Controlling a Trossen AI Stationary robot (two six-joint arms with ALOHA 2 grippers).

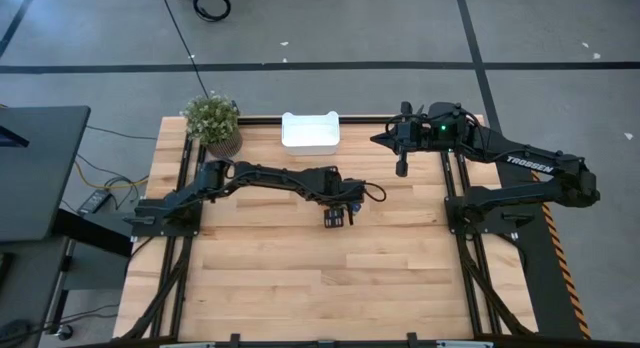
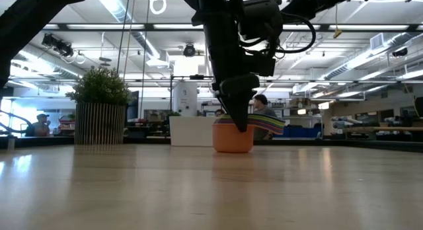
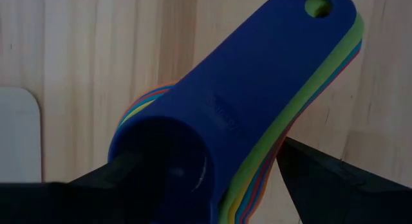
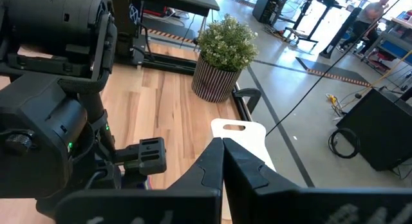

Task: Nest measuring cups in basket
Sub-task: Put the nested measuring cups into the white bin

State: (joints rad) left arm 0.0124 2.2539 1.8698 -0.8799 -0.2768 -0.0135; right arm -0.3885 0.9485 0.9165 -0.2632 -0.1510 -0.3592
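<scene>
Plastic cups (image 3: 244,114) nested mid-worktop, light, slick; you want stacked handles. Left gripper (image 1: 338,216) spread around them; right gripper (image 1: 401,169) clenched, empty.

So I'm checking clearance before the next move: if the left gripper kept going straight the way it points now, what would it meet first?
The left gripper points down at the stacked measuring cups, jaws open either side. It would likely meet the dark blue top cup first, then the table.

Grey floor (image 1: 400,28), bright ceiling lights (image 2: 119,8), distant desks (image 2: 370,129)
</scene>
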